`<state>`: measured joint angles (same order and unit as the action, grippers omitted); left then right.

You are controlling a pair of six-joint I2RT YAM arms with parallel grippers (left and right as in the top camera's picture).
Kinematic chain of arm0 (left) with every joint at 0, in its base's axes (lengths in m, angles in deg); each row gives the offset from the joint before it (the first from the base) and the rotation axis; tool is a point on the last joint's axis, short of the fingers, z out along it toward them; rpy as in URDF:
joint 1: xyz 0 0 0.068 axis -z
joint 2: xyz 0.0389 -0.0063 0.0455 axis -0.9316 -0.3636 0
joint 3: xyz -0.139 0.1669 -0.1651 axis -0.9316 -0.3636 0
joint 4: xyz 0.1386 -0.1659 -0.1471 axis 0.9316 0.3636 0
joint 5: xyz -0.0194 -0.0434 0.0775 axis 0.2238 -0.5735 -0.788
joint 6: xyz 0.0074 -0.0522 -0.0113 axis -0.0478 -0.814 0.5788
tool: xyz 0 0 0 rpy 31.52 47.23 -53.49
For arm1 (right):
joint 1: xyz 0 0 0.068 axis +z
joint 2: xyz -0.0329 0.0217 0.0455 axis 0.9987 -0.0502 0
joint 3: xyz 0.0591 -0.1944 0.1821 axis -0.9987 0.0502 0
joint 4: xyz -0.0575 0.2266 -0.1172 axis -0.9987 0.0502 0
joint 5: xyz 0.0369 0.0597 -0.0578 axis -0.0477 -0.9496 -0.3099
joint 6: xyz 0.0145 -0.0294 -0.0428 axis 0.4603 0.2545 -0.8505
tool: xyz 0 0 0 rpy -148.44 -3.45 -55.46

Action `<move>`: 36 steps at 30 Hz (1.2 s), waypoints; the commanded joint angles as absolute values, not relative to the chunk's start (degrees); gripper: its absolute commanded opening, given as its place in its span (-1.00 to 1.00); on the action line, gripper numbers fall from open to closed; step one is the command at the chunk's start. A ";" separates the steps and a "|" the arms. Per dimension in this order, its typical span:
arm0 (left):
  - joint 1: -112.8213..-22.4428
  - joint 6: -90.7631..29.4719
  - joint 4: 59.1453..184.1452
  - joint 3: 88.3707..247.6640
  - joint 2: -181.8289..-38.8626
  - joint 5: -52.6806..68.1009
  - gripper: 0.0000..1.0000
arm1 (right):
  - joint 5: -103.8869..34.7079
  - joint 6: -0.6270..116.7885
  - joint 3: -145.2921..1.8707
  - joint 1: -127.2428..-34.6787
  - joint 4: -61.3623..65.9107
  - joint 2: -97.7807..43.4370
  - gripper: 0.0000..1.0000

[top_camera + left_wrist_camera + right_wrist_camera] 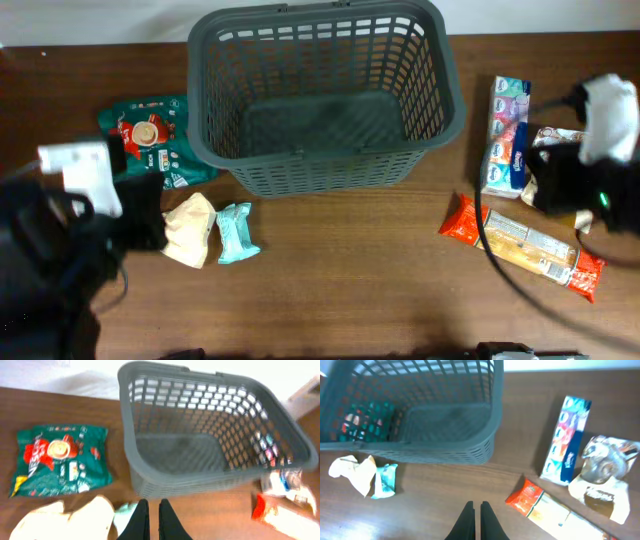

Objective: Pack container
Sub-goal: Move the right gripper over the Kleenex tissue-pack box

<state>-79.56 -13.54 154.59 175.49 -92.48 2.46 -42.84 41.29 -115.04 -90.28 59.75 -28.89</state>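
A dark brown wooden table [350, 290] fills the overhead view, with a pale wall along its far edge. The large dark grey plastic container [320, 178], a rectangular basket with slotted lattice sides and a thick rim, stands upright at the far middle of the table, and its solid base shows through the open top.

On the left side, just beside the container, lies a flat green snack packet with red and white print [150, 135]. Nearer to us sit a crumpled cream-coloured wrapper [190, 230] and a small teal packet [237, 232], touching each other and near the container's front wall.

On the right side we see a long blue-and-white tissue pack [505, 135] lying lengthwise, well apart from the container. Close by is a long packet with orange ends and a pale middle [525, 245], lying at a slant. In the right wrist view a brown-and-white pouch with a silvery top [602, 472] rests just beside the tissue pack.

The left tool [153, 510] hangs above the table near the teal packet and the cream wrapper. Its dark fingers are pressed together and pinch nothing. The right tool [476, 510] is above the table near the tissue pack and the brown-and-white pouch, also pressed together and holding nothing.
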 commanded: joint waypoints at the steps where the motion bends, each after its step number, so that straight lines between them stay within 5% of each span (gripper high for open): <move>1: -79.16 -6.46 158.79 175.97 -89.51 -1.84 -0.96 | -40.65 39.92 -112.59 -89.76 60.32 -22.99 -0.92; 6: -74.00 -6.05 160.21 175.97 -87.06 -3.55 -0.97 | -37.86 40.14 -99.55 -89.76 59.97 -13.54 -0.92; 15: -50.92 -11.03 163.73 175.27 -86.62 -29.91 -0.96 | -35.93 41.58 -79.61 -89.76 63.81 -2.62 -0.93; 27: -57.96 -10.42 164.39 175.19 -89.77 -22.69 -0.96 | -36.50 43.55 -78.72 -89.78 62.72 -3.03 -0.93; 36: -73.24 -7.77 164.39 175.19 -98.18 -9.53 -0.96 | -36.39 42.04 -78.72 -89.76 64.03 -3.14 -0.93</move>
